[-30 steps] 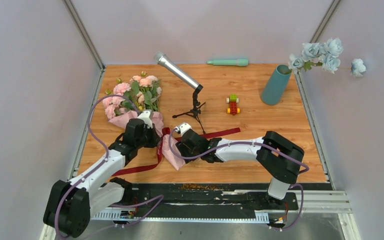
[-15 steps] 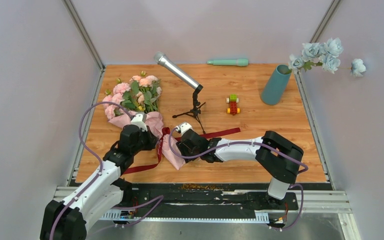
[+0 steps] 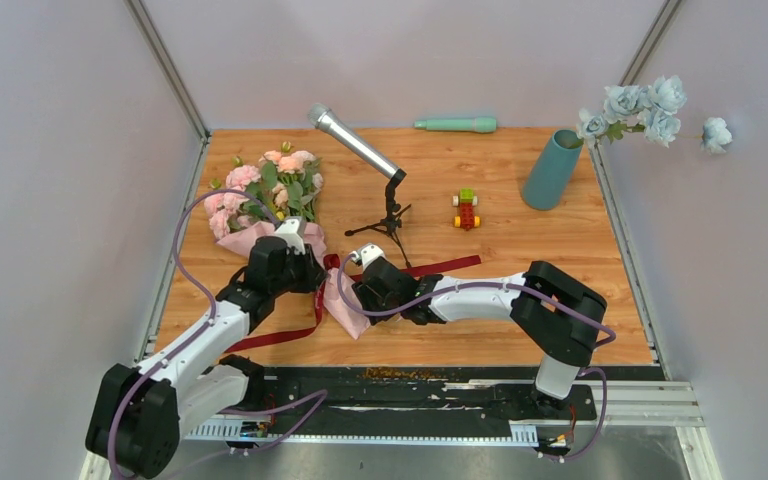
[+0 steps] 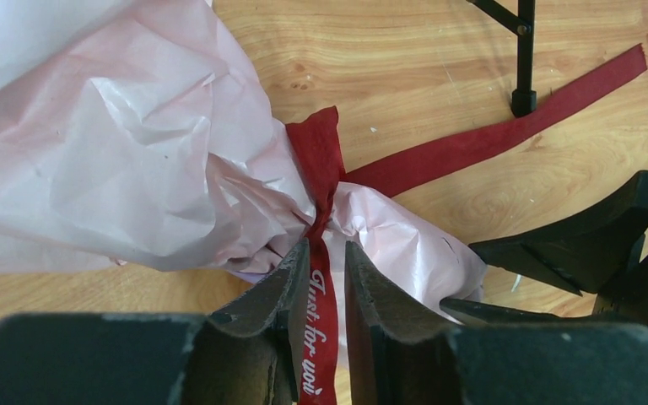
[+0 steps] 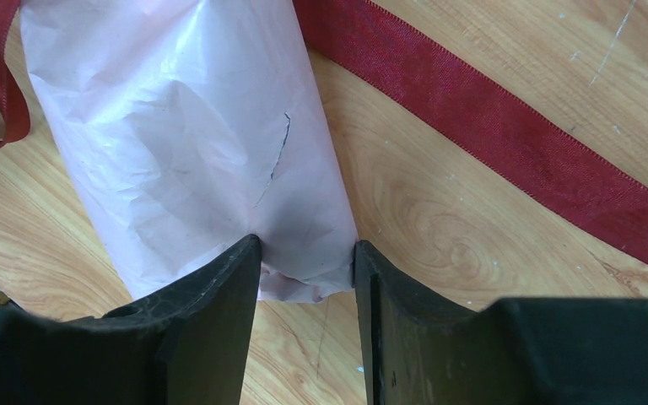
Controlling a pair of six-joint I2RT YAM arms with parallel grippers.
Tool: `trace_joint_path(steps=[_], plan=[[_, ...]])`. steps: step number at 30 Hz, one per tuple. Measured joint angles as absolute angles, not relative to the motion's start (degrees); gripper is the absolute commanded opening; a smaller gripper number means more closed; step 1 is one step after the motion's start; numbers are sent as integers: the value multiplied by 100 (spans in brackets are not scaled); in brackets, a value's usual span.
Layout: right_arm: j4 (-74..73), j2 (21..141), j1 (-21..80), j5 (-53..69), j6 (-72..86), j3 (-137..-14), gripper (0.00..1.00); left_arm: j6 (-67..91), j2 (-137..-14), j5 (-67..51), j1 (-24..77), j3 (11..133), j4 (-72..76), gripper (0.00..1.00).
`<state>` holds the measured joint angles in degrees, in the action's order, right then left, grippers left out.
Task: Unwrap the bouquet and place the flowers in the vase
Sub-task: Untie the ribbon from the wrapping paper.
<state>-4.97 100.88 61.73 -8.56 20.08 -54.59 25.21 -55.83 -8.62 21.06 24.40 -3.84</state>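
1. Bouquet of pink, cream and yellow artificial carnations with green leaves (image 3: 272,190): lies flat on the left half of the bench. Its long axis runs on a diagonal, with the blooms toward the far left corner and the stem end toward the near centre. Not yet unwrapped.
2. Pink-lilac paper wrap (image 5: 186,143): crumpled, encloses the stems and is cinched at a waist just below the blooms.
3. Dark red satin ribbon (image 4: 321,169): tied round that waist. One tail trails right across the wood, another runs toward the near edge.
4. Left jaws: at the tie, on the near-left side of the bouquet. They are parted by a narrow gap and the printed ribbon tail runs through it, apparently unpinched.
5. Right jaws: at the stem end, lined up with the bouquet's axis. They are closed against both sides of the paper wrap and holding it.
6. Judgement: the tie lies directly ahead of the left jaws, so loosening it falls to them while the right jaws anchor the stem end.
7. Tall teal-blue tapered vase (image 3: 552,168): upright at the far right, well apart from the bouquet and nearer the right arm.
8. Wooden bench (image 3: 629,296).
9. Silver microphone on a black tripod stand (image 3: 360,147): just beside the bouquet, between it and the vase.
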Motion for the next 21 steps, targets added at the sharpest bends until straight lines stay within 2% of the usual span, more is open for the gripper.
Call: trace_joint_path(steps=[16,18,21], plan=[[-416,10158,6134,-808,2008,-5509,45,2143,-6195,-644,2180,2687,-307,31],[-410,10160,6130,-801,2010,-5513,45,2126,-6222,-607,2193,2694,-285,28],[-401,10165,6119,-790,2010,-5513,45,2084,-6248,-530,2215,2696,-274,18]])
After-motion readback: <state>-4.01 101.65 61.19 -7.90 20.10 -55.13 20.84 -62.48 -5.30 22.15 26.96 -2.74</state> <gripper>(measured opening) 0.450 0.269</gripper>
